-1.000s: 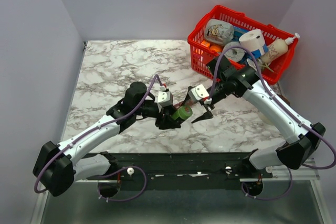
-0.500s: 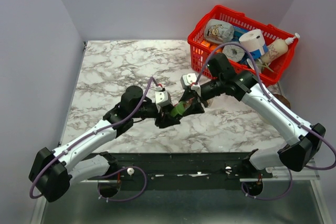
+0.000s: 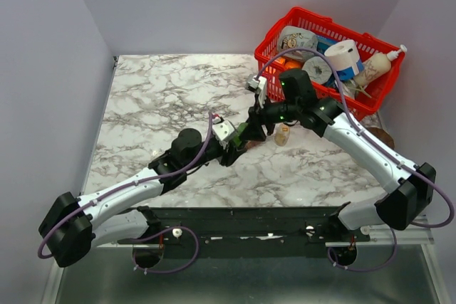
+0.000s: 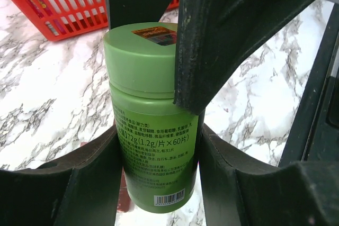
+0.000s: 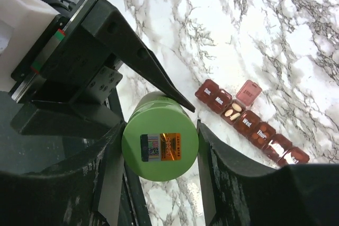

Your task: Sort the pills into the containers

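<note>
Left tool (image 4: 158,141) grasps a green plastic pill bottle (image 4: 148,78); right tool (image 5: 160,128) clamps its lid, above a reddish-brown plastic organiser strip (image 5: 250,123).

Green bottle (image 4: 148,78) up close: smooth plastic with a soft satin sheen, a shiny foil-like sticker on its cap (image 5: 160,144). The left gripper (image 4: 159,146) has fingers (image 4: 79,189) of matt black plastic, faintly scuffed. The pill organiser (image 5: 249,123) is glossy, see-through reddish-brown plastic. Underneath, the table (image 3: 157,90) shows a smooth marble-patterned top with a slight gloss, and the far-right basket (image 3: 274,76) — shiny red plastic by the look.
</note>
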### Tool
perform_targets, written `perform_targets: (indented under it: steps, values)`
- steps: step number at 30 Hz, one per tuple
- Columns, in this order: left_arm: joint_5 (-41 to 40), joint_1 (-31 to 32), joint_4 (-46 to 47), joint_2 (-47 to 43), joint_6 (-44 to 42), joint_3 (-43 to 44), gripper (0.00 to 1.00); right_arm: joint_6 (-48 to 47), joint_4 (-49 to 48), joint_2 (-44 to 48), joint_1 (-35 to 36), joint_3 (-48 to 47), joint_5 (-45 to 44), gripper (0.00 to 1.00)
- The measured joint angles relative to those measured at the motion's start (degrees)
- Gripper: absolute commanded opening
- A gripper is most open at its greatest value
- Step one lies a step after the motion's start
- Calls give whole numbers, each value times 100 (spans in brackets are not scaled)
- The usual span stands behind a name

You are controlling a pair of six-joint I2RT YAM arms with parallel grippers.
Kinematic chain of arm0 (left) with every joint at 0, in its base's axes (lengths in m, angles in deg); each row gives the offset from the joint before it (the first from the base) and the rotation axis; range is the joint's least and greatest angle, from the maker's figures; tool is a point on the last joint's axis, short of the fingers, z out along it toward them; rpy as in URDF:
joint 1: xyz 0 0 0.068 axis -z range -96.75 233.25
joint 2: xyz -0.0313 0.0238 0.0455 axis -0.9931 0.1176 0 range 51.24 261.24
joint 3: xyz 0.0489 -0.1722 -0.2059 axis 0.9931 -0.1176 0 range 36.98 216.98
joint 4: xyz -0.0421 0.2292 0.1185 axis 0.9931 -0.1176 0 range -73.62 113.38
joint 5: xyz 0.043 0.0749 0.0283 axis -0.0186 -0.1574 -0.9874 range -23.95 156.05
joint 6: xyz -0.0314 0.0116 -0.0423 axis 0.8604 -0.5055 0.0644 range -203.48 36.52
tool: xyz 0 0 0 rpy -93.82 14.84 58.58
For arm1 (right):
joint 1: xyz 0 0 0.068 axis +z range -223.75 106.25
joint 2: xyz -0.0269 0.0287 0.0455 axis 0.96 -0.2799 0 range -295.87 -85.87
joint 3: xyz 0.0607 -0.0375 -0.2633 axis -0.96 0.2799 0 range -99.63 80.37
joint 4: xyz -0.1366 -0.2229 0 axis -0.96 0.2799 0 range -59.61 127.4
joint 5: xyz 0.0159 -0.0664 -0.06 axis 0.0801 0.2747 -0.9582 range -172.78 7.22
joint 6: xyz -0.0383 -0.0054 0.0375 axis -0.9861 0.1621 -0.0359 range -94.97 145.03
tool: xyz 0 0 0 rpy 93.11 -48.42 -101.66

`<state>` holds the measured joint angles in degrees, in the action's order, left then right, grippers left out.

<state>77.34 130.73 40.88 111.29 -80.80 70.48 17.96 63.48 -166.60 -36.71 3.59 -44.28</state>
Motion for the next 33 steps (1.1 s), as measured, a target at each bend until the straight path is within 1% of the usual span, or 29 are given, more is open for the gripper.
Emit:
perform_targets:
  steps: [2,3,5,6,11,19,25,29,33]
  values:
    - [2,0,76,0,48,2,0,-7,-20,24,-2,-33,28,80]
    - [7,0,142,-2,68,2,0,-87,4,39,-2,-57,70,90]
    - [66,0,332,-28,107,26,0,-295,168,79,24,-90,251,98]
    - [153,-13,354,-68,111,35,0,-428,247,114,28,-111,315,99]
    - [765,-61,573,-262,291,37,0,-1412,940,393,44,-304,704,100]
    - [2031,-92,455,-411,431,63,0,-4365,2413,713,48,-535,1357,100]
    - [2887,-166,68,-446,446,199,0,-6063,3300,553,48,-713,1818,100]
    - [3353,-225,-87,-442,472,249,0,-6806,3748,345,52,-850,2251,99]
    - [3665,-254,-138,-319,542,282,0,-7077,3954,201,59,-859,2518,95]
